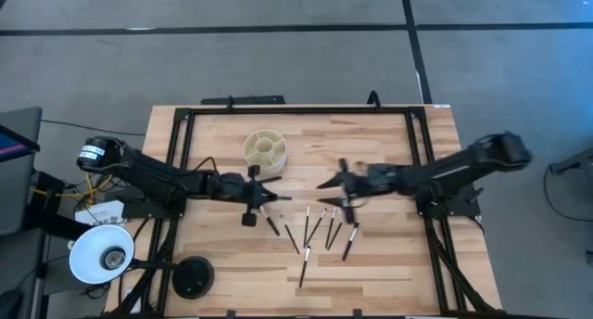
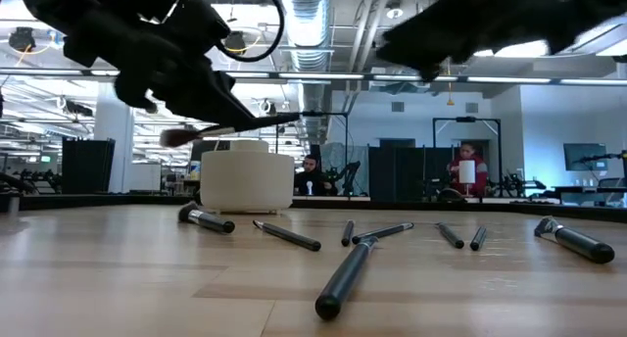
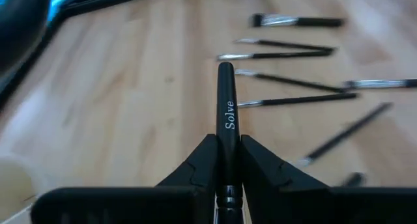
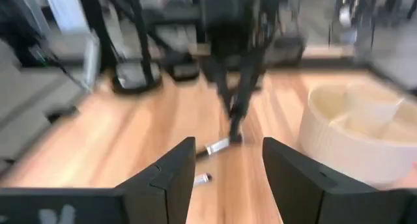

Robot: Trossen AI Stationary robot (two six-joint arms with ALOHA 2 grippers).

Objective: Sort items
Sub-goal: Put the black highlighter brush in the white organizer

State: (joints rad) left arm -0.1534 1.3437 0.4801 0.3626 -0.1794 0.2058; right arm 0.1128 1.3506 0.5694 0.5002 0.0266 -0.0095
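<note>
My left gripper (image 1: 267, 198) hovers left of centre, shut on a dark-handled makeup brush (image 2: 235, 128) marked "Solve". Several more thin brushes (image 1: 310, 231) lie flat and scattered on the wood toward the near side, and show again in the left wrist view (image 3: 293, 55). The round cream divided cup (image 1: 265, 149) stands on the table just beyond the left gripper. My right gripper (image 4: 225, 175) is open with nothing between its fingers. It hangs over the table's middle (image 1: 329, 183), pointing toward the left arm. My left gripper pinches the brush's dark handle (image 3: 226, 129) between its two fingers (image 3: 199, 165). It comes from the table's left, slanting a little downward, and the brush runs along the fingers. The handle's free end (image 3: 225, 71) juts out ahead. The brush hangs nearly level, clear of the table, its bristle head (image 2: 176, 136) trailing back.
A black frame (image 1: 296, 110) runs round the wooden top. At the near left sit a white round lamp (image 1: 102, 254) and a black round base (image 1: 193, 277). People stand in the room beyond the table (image 2: 466, 170).
</note>
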